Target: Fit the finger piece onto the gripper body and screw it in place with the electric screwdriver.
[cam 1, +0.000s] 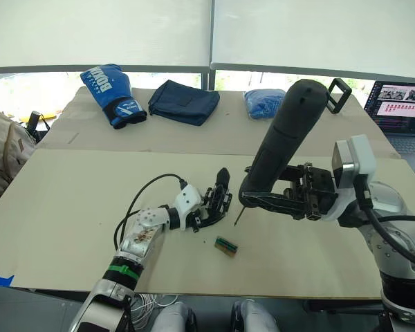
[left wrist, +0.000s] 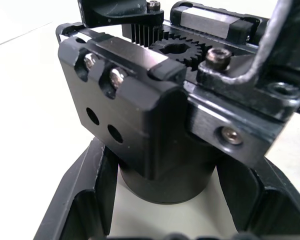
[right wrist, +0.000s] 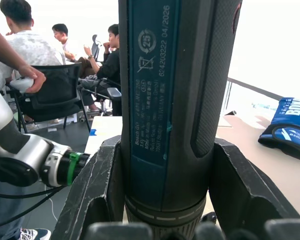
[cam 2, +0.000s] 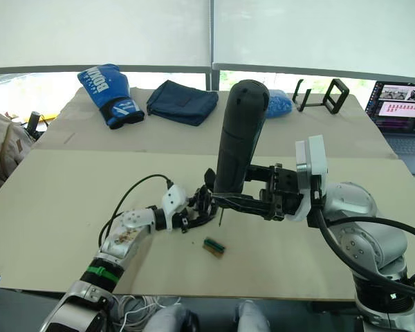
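While the left gripper (cam 1: 211, 207) clasps the blocky gripper body (left wrist: 155, 115), the right gripper (cam 1: 280, 197) clamps the matte cylindrical electric screwdriver (cam 1: 280, 142).

Gripper body (cam 1: 216, 200) black, low over table, finger up; electric screwdriver (cam 1: 283, 138) tilted, bit down beside it; finger piece possibly fitted

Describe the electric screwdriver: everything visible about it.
The electric screwdriver is a thick matte-black cylinder with a rounded upper end and a thin metal bit at its lower end. It stands tilted, bit pointing down, close beside the gripper body held by the left tool. The right tool clamps it near the lower end, fingers on either side. The right wrist view shows a dark blue printed label on the barrel and a textured grip panel.
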`<state>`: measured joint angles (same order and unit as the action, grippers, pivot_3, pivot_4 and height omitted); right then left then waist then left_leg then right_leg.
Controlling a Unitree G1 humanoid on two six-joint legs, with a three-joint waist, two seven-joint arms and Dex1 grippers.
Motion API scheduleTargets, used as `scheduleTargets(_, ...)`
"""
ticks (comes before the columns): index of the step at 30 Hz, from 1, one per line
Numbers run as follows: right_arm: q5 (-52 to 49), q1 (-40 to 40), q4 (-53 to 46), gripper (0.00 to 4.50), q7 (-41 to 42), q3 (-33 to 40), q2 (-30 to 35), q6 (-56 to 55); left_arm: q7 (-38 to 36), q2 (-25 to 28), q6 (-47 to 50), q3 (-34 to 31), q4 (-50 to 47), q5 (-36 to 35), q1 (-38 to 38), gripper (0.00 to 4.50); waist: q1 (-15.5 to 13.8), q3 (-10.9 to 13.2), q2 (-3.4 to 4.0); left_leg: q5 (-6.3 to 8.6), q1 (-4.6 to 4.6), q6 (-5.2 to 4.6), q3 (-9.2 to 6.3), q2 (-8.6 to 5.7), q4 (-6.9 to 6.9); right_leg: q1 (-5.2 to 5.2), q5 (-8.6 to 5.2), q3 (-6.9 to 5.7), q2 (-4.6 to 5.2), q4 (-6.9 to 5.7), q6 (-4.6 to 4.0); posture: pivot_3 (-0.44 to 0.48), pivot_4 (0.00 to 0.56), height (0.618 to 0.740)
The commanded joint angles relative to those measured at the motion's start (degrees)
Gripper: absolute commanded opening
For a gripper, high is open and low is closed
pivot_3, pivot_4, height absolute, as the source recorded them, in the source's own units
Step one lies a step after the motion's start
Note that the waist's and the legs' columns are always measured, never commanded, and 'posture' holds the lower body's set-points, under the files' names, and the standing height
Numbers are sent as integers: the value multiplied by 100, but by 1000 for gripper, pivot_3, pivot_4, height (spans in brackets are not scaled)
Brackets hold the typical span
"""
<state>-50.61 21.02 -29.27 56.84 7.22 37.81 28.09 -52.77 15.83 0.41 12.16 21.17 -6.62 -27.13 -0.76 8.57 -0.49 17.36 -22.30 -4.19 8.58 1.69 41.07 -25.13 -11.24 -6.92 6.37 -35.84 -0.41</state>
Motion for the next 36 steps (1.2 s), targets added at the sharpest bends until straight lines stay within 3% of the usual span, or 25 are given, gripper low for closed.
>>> scheduleTargets(1,-83,73,-183,1931,2,209,22,-163,-106,56,-264,-114,471,2,-281,2316,2,0,0,0,0,0,0,0,0,0,0,0,0,0,0,0,150,740)
scheduleTargets(10,-84,70,-192,1931,-1,218,19,-167,-633,56,-351,-134,974,-185,-592,2316,8,0,0,0,-3,-1,0,0,0,-2,0,-2,-2,-1,0,0,150,740)
scheduleTargets(14,-80,81,-169,1931,5,206,11,-167,-606,103,-309,-139,847,-128,-468,4307,17,0,0,0,-2,0,0,0,-1,-2,0,-2,-4,-1,0,0,150,740)
scheduleTargets(15,-83,84,-166,1931,7,203,10,-164,-495,100,-365,-175,807,-98,-441,4455,17,0,0,0,-2,0,0,0,-1,-2,0,-2,-5,-1,0,0,150,740)
scheduleTargets(26,-77,90,-146,1931,15,183,-19,-175,150,-37,317,-69,-704,-98,415,4455,6,0,0,0,-3,0,-2,1,-1,-2,0,-1,0,0,0,0,150,740)
scheduleTargets(36,-104,149,-182,1931,-31,144,-31,-134,570,-196,417,-54,-483,69,231,4455,-3,0,0,0,-3,-1,-5,0,0,0,0,-3,1,1,0,0,150,740)
